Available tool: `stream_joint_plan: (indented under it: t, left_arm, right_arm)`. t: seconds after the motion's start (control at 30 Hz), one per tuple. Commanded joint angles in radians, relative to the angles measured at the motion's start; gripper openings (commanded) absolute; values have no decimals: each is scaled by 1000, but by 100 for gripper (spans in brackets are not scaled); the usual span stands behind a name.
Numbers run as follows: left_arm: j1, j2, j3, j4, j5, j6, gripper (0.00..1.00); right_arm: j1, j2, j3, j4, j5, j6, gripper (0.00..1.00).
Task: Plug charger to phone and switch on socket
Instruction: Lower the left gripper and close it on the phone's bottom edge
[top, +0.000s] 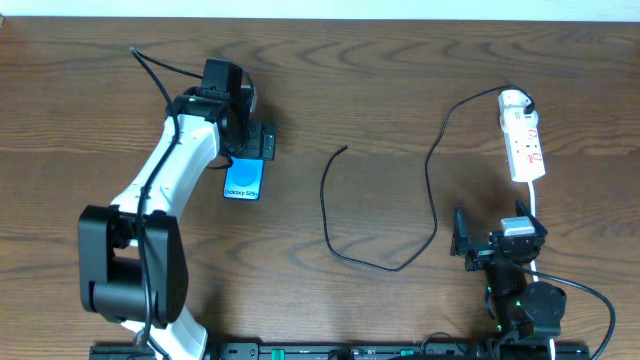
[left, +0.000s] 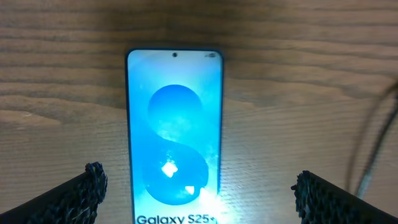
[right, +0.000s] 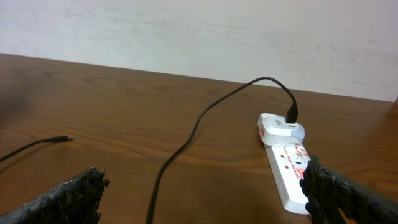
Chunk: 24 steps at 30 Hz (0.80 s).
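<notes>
The phone (top: 242, 182) lies flat on the wooden table with its blue screen up, and it takes up the middle of the left wrist view (left: 174, 124). My left gripper (top: 252, 148) hovers over the phone's far end, open, with a finger on either side (left: 199, 186) and nothing held. The charger cable (top: 432, 215) runs from the socket (top: 522, 140) in a loop across the table. Its free plug tip (top: 345, 150) lies mid-table, apart from the phone. My right gripper (top: 493, 243) is open and empty (right: 202, 190), just in front of the socket (right: 287, 171). The cable (right: 186, 140) and its tip (right: 62, 139) show there too.
The socket's white cord (top: 537, 198) runs toward the right arm's base. A white adapter (right: 280, 127) with the black cable plugged in sits at the socket's far end. A pale wall (right: 199, 31) stands beyond the table's far edge.
</notes>
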Motion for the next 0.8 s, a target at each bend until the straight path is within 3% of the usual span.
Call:
stream_joint_plan:
  t: [0.0,0.77]
  left_arm:
    - [5,24,18,5,-23,16,99]
    - [5,161,12,38,-23,42,98]
  right_arm:
    - [10,-6,-5,2,4,11,99]
    - [10,-6,-5,2,4,11,99]
